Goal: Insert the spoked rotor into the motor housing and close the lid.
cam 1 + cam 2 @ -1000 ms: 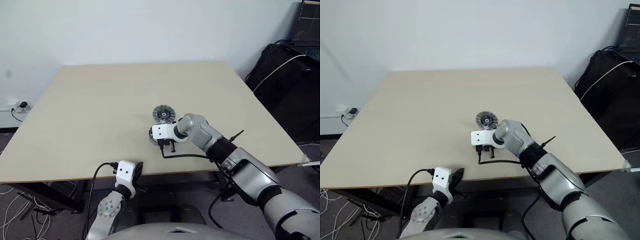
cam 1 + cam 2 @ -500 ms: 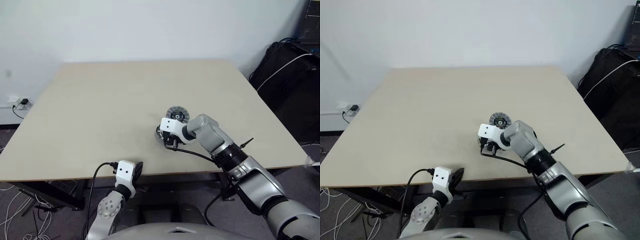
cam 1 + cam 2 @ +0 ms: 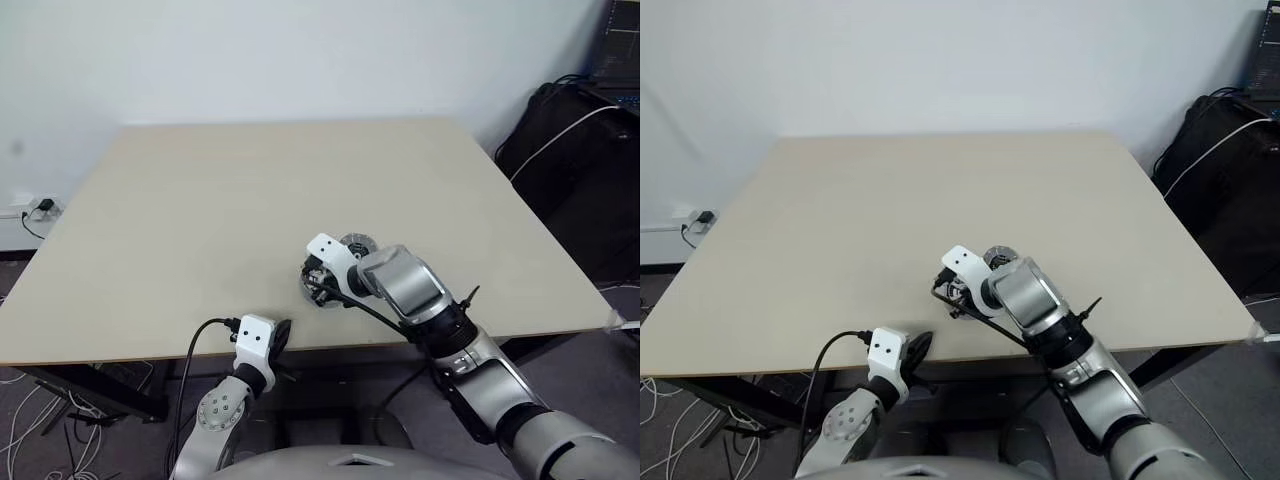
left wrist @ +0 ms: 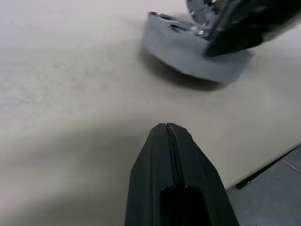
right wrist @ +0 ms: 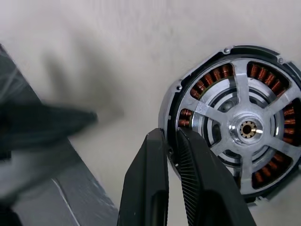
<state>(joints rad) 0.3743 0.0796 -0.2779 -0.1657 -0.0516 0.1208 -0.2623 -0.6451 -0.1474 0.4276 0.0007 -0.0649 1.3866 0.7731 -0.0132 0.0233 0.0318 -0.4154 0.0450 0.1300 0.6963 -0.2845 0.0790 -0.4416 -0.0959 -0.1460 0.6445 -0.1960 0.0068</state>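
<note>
Beige table [image 3: 200,200], white wall [image 3: 300,50] at twelve o'clock, black bag [image 3: 570,150] at two, wall socket [image 3: 30,212] at nine, floor cables [image 3: 25,425] at eight.

I can read no text, label, brand, number or sign anywhere I look: not on my tools, and not on the round motor part with copper windings and silver spokes [image 5: 244,129] lying on the pale beige wooden table [image 3: 200,200].
</note>
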